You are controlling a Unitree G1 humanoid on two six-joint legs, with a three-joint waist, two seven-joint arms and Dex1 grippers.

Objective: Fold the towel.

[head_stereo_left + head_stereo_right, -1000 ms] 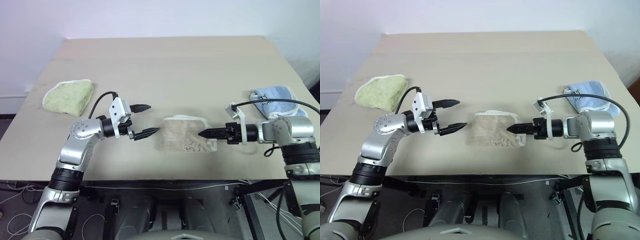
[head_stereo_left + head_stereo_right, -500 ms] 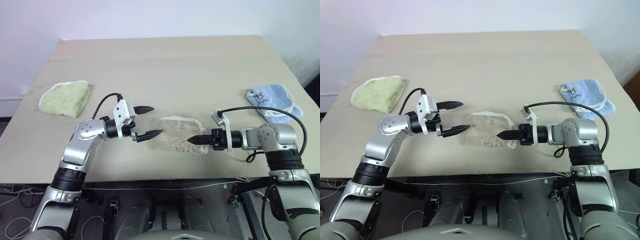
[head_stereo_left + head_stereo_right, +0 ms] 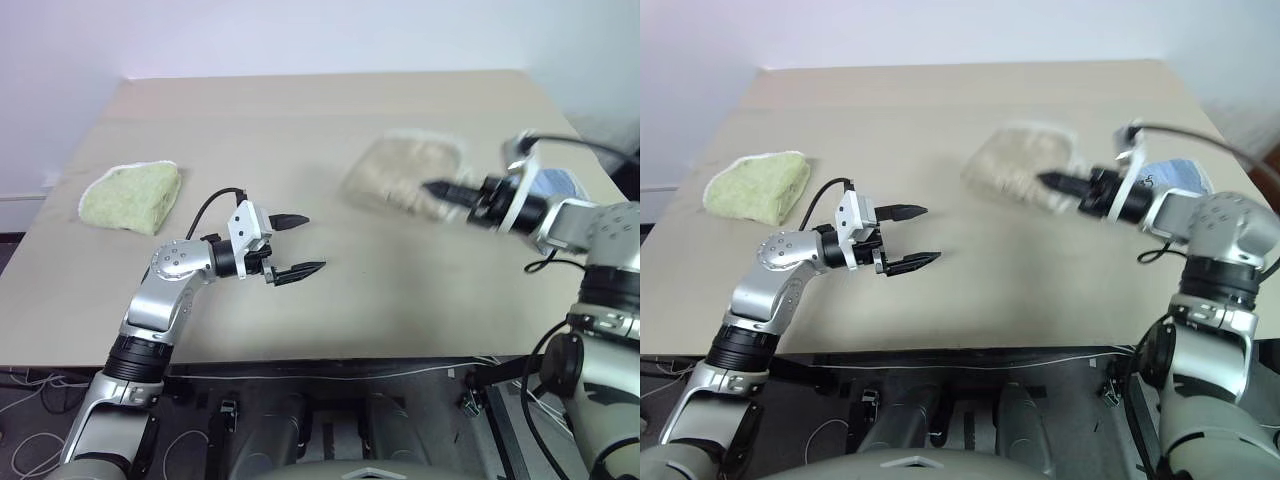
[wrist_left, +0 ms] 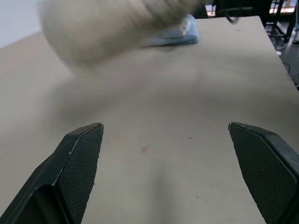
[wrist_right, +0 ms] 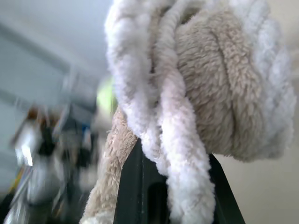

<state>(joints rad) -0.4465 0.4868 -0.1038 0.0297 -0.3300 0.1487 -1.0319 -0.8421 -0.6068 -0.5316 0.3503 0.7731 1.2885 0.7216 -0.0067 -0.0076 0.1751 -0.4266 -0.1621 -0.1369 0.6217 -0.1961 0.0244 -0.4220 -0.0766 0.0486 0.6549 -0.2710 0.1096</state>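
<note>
While half a second ago the towel [image 3: 1025,168] lay at table centre, the right gripper [image 3: 1058,183], clamped on its edge, now carries it up toward two o'clock. The left gripper [image 3: 918,235] stays spread apart, empty, at eight o'clock. Probably folding is finished and it goes aside.

My two head eyes look forward and down over the same table [image 3: 330,110], while my left wrist camera skims low across it and my right wrist camera sits tight against the towel [image 5: 210,79].
</note>
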